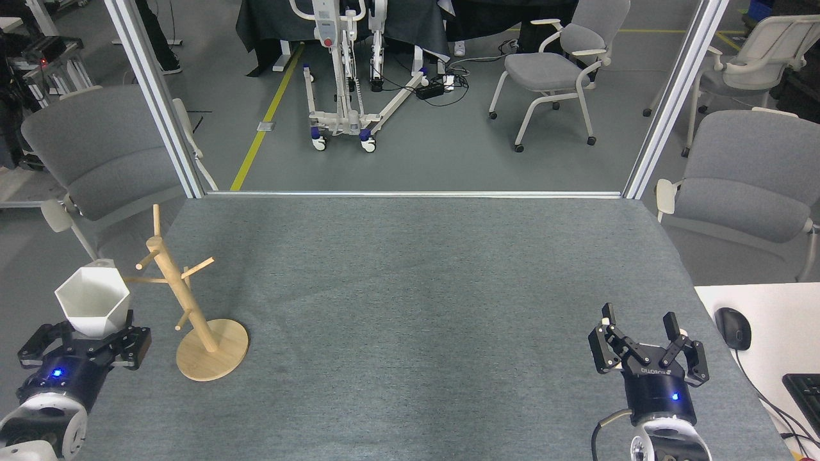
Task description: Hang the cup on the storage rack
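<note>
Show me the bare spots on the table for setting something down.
The gray mat is bare between the storage rack and the right gripper. It is crowded only at the left edge, where the left gripper holds the cup beside the rack.

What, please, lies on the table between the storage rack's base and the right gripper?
Nothing: in the head view, only bare grey table runs from the storage rack to the right gripper.
</note>
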`<state>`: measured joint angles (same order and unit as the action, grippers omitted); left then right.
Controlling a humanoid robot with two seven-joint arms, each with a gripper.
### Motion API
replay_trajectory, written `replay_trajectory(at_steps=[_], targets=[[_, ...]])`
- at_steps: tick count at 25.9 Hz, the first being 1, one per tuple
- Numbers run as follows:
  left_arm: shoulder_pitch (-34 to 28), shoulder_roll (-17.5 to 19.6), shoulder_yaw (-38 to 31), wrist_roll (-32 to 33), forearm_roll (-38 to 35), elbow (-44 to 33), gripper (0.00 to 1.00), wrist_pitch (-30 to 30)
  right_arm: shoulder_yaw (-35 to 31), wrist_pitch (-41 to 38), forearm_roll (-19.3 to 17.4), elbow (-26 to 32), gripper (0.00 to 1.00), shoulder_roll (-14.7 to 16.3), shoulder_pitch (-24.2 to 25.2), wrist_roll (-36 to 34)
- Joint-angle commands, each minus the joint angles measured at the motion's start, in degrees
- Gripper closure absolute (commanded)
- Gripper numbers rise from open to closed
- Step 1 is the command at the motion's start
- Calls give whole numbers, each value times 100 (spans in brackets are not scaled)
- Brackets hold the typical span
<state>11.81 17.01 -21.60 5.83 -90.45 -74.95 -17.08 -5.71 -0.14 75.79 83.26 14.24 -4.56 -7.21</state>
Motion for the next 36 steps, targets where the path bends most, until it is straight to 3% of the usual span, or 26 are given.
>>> replay_trajectory(at_steps=[1, 15, 16, 20, 24, 36], targets=[[-118, -5, 95, -12, -104, -292, 100, -6, 18, -4, -3, -2, 1, -9, -18, 18], [-126, -111, 394, -3, -394, -293, 100, 73, -9, 5, -38, -20, 1, -62, -238, 299], [-126, -137, 394, -3, -394, -293, 95, 73, -9, 5, -47, -11, 1, -71, -229, 299], [-126, -155, 394, -47, -394, -257, 34, 91, -9, 5, -38, -11, 1, -62, -229, 299], [-126, -225, 393, -91, -377, -170, 7, 143, -18, 14, -64, -73, 1, -71, -396, 308], [-100, -374, 385, -100, -359, 173, 2, 152, 0, -21, -55, -143, 1, -53, -431, 308]])
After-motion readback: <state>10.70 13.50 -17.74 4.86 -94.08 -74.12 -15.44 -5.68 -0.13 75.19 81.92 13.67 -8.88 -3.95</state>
